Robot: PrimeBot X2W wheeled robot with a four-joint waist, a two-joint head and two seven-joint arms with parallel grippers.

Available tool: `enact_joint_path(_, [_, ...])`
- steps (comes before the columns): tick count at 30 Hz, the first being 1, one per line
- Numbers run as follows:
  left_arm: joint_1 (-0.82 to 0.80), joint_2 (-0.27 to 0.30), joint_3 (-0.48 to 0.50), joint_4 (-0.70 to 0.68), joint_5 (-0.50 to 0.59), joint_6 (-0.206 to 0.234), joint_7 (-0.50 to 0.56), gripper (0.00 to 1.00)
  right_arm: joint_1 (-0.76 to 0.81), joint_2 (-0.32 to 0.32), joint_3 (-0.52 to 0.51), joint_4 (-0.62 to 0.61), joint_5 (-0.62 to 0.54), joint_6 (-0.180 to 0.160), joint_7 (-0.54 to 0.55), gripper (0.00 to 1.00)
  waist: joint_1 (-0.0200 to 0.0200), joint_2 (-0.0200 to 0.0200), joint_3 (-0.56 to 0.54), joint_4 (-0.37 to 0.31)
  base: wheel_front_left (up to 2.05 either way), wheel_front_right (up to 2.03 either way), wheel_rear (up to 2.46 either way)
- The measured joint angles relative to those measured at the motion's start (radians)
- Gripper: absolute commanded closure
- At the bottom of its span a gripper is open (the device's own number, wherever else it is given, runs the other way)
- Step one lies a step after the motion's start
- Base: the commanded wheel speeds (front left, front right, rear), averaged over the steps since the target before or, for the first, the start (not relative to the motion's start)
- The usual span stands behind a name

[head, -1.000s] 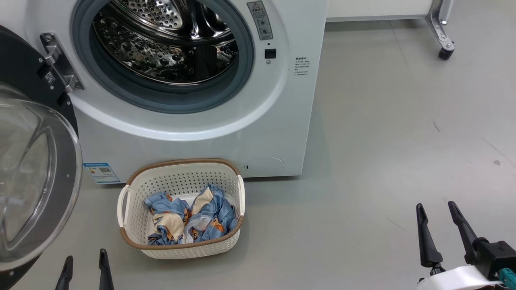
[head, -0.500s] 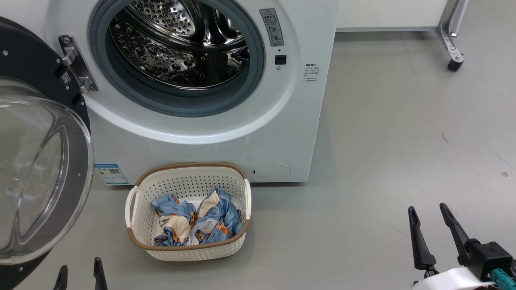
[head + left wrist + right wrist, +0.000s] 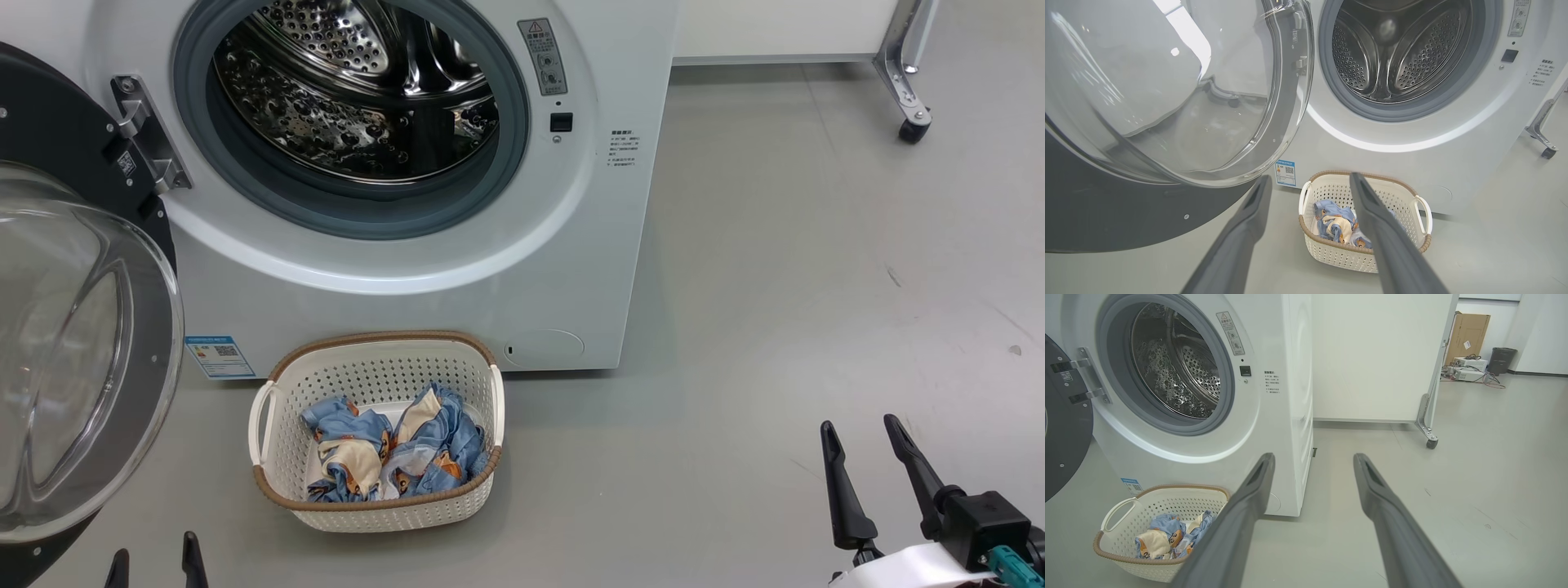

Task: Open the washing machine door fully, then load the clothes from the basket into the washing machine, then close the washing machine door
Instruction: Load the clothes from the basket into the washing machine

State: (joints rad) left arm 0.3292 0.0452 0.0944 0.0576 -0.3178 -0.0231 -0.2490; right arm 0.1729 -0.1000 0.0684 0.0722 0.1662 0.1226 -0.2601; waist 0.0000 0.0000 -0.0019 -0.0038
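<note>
The white washing machine (image 3: 408, 269) stands with its steel drum (image 3: 351, 90) exposed. Its door (image 3: 73, 359), black-rimmed with bulging clear glass, is swung wide open to the left on a metal hinge (image 3: 147, 135). The cream basket (image 3: 380, 437) with a brown rim sits on the floor against the machine's front, holding crumpled light-blue clothes (image 3: 392, 449) with cream and orange prints. My left gripper (image 3: 153, 559) is open at the bottom edge, left of the basket. My right gripper (image 3: 857, 437) is open and empty, far right of the basket. The left wrist view shows the door (image 3: 1167, 94), basket (image 3: 1363, 253) and clothes (image 3: 1337, 222).
A white panel on a metal leg with a caster (image 3: 910, 131) stands behind the machine on the right. Grey floor (image 3: 775, 327) stretches between the basket and my right gripper. In the right wrist view, a cardboard box (image 3: 1468, 335) and a bin (image 3: 1500, 359) sit far back.
The head camera has shifted slightly, so the whole scene sits a little differently. My left gripper has dropped lower in the picture; my right gripper has edged slightly left. Basket and door stay put.
</note>
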Motion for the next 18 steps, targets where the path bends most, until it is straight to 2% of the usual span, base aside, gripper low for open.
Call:
enact_joint_path(9, [0.000, 0.000, 0.002, 0.005, 0.002, -0.007, 0.000, 0.00, 0.000, 0.002, 0.001, 0.001, 0.000, 0.000, 0.000, 0.00, 0.0000, 0.0000, 0.004, -0.005, 0.26, -0.26, 0.00])
enact_joint_path(18, [-0.001, 0.000, 0.007, 0.009, 0.009, -0.012, 0.000, 0.00, 0.000, 0.002, 0.001, 0.001, 0.000, 0.000, 0.000, 0.00, 0.0000, 0.0000, 0.010, -0.005, 0.62, -0.62, 0.00])
